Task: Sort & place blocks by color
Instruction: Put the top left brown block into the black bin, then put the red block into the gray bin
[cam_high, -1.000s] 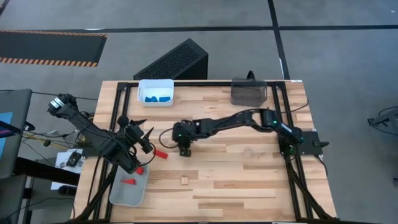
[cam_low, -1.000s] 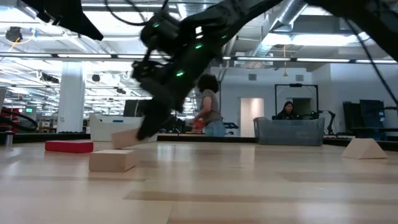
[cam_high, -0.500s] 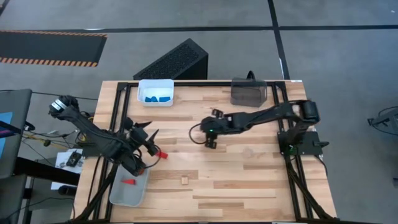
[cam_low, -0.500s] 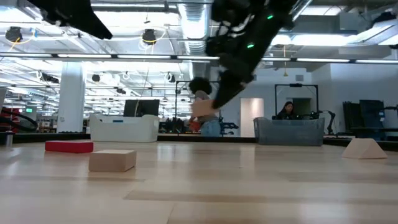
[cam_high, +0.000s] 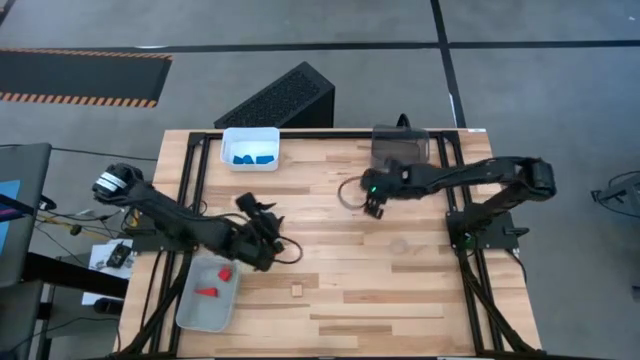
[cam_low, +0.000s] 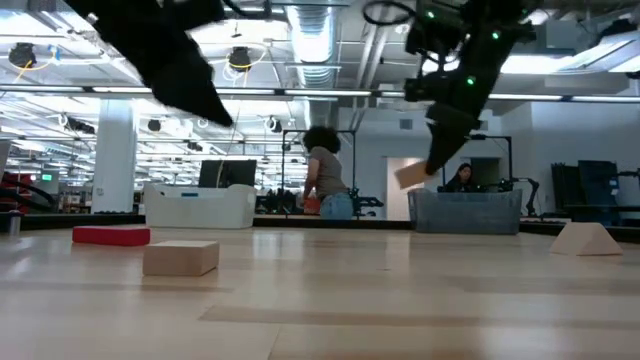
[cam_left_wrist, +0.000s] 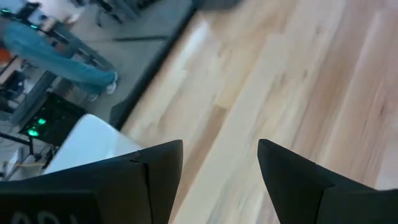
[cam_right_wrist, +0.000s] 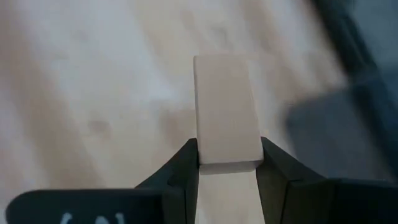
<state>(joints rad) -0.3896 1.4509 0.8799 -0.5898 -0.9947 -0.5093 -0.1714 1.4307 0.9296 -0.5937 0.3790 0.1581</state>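
My wood bar (cam_right_wrist: 226, 112): lower end hidden between my right jaws; from above, too small to make out under the right gripper (cam_high: 374, 207)

Tabletop (cam_right_wrist: 93, 74) behind the bar blurred; dark shape at one corner of my right wrist view unreadable

Left gripper (cam_left_wrist: 217, 168): only the two fingertips show, rest cut by the frame edge

Red bar (cam_high: 293, 252): hidden from above behind my left wrist, only a sliver visible

Grey bin (cam_high: 205, 310): block shapes inside too small to tell

Low view: both arms cut off at the top edge
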